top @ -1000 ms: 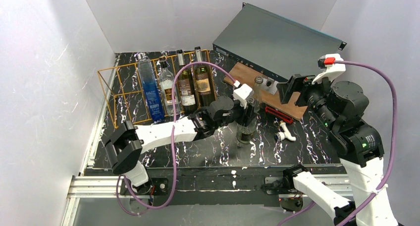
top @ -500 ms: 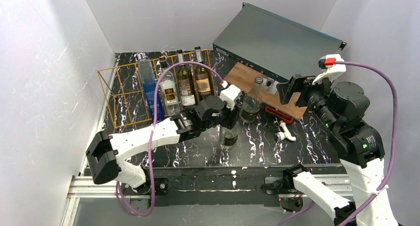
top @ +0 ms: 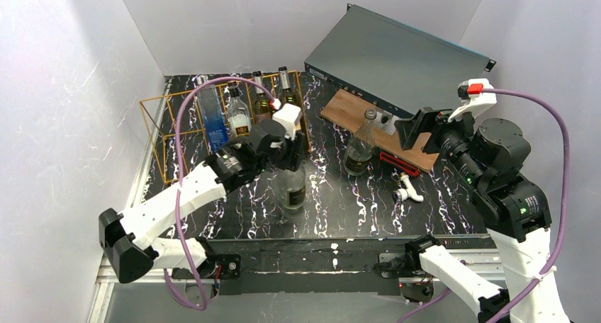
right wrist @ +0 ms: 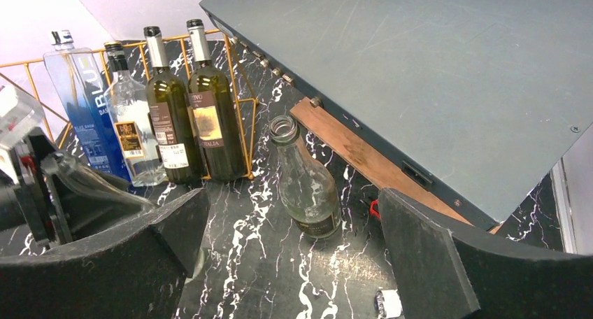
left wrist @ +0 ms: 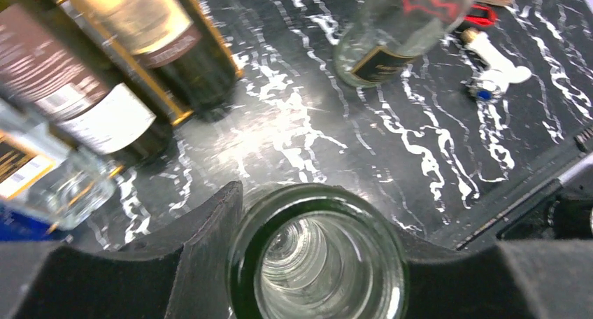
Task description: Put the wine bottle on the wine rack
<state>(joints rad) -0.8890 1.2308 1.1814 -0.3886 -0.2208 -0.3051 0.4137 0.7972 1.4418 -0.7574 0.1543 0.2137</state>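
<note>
Left gripper (top: 287,151) clamped on the neck of the clear glass wine bottle with dark label (top: 292,190); black fingers (left wrist: 203,256) press both sides of the open mouth, seen from above in the left wrist view. Bottle hangs roughly upright, base low over the black white-veined marble table (top: 368,210); cannot tell if it touches. It sits just in front of the right end of the orange-gold thin-wire wine rack (top: 170,135), not in any bay.

The rack's right-hand bays hold a tall blue glass bottle (right wrist: 80,116), a clear squat bottle with gold label (right wrist: 133,133) and two dark green wine bottles (right wrist: 168,123) (right wrist: 210,116), all standing with necks up. The left bays are bare wire.

Right of the held bottle, apart from it, a second clear uncapped glass bottle (right wrist: 308,182) stands on the table near a flat brown wooden board (top: 351,110). A big grey metal case (top: 397,61) leans over the board. A small red tool (top: 393,160) and a white plastic fitting (top: 407,190) lie near the board's front edge.

Right gripper (right wrist: 290,245) raised at the right side, jaws spread wide, holding nothing
</note>
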